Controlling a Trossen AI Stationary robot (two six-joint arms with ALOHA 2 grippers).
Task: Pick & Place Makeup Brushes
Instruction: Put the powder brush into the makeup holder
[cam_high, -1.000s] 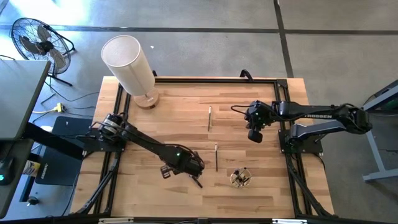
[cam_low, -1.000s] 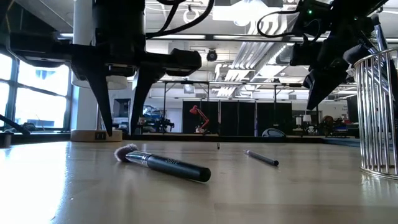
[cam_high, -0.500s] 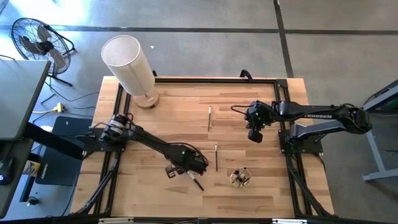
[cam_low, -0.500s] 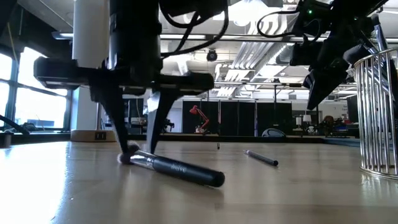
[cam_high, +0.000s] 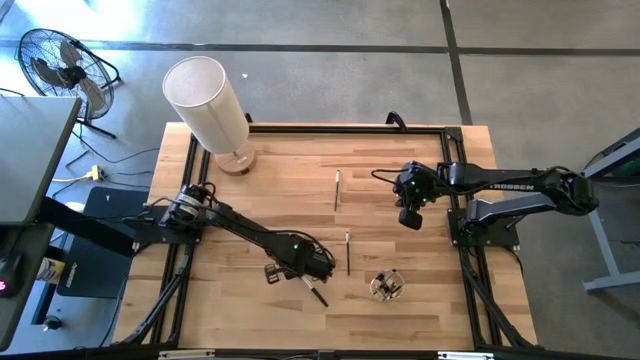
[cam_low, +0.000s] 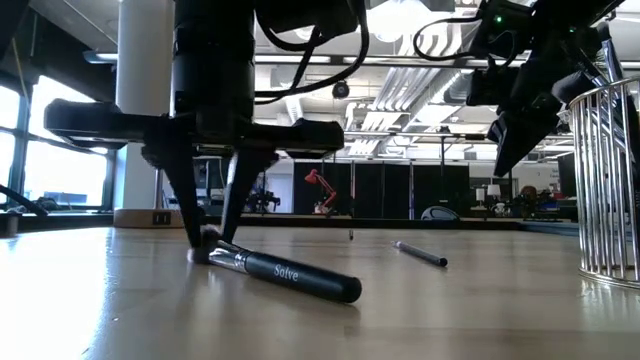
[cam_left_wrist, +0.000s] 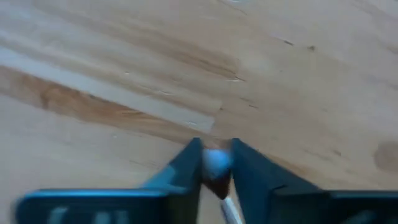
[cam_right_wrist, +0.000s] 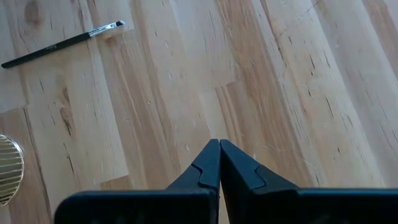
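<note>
A thick black-handled makeup brush (cam_low: 290, 274) lies on the wooden table (cam_high: 240, 200), with its pale bristle head (cam_left_wrist: 216, 162) between my left gripper's (cam_low: 212, 243) fingers. In the high view the left gripper (cam_high: 302, 267) is near the table's near edge, and the brush handle (cam_high: 316, 293) sticks out past it. Two thin brushes (cam_high: 337, 188) (cam_high: 348, 252) lie flat further in; one shows in the low view (cam_low: 420, 254) and the right wrist view (cam_right_wrist: 62, 42). My right gripper (cam_high: 408, 216) (cam_right_wrist: 219, 152) hovers shut above the table's right side. My left gripper pinches the black brush at its bristle end (cam_left_wrist: 216, 163) between the two fingers (cam_low: 190, 215), coming from above and pointing down, across the brush. The brush still lies along the table, with its handle's free end (cam_low: 345, 290) resting on the wood.
A wire holder (cam_high: 386, 285) (cam_low: 605, 180) stands near the table's near right. A tall white cylinder on a round wooden base (cam_high: 208, 100) stands at the far left corner. A black frame (cam_high: 300, 129) rims the table. A fan (cam_high: 60, 65) is on the floor.
My left gripper has come down onto the black brush and its fingers have narrowed a little around the bristle end. The brush has swung slightly, its handle end sliding toward the near edge. The right arm has kept still.
</note>
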